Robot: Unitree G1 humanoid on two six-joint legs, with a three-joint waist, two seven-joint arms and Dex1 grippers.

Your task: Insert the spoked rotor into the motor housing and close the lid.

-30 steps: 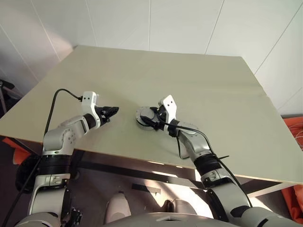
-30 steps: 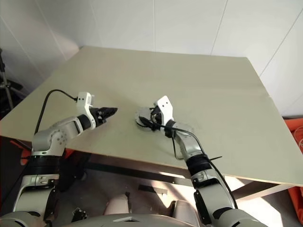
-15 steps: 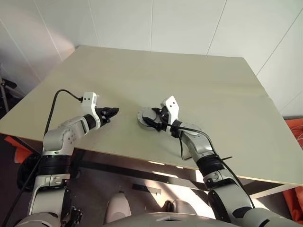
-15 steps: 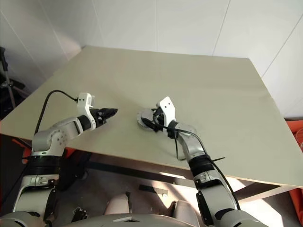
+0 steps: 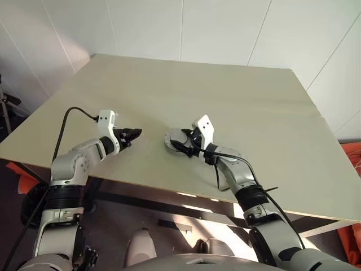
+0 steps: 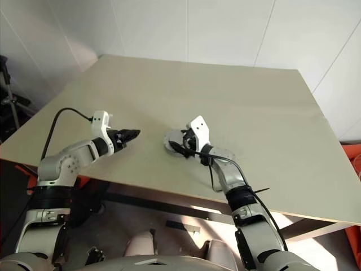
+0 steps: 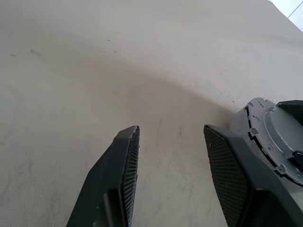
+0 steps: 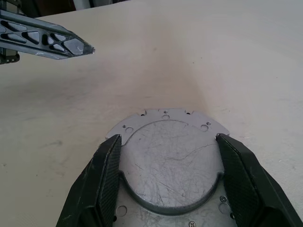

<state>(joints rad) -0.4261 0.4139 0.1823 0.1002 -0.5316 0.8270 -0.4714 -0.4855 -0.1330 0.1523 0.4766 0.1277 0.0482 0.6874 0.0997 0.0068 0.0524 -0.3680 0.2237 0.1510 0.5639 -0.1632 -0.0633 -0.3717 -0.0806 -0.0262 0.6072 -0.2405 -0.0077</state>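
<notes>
The beige table (image 5: 237, 107) carries one round grey metal part, the motor housing with its lid (image 8: 170, 156) on, a thick drum with small holes round its edge and a raised scratched centre. It lies flat near the table's front edge. The right claw (image 8: 168, 182) reaches over it with its two fingers apart, one on each side of the raised centre, close to its rim; whether they touch it I cannot tell. The left claw (image 7: 173, 177) hovers above bare table to the robot's left of the housing, fingers apart, holding nothing.
</notes>
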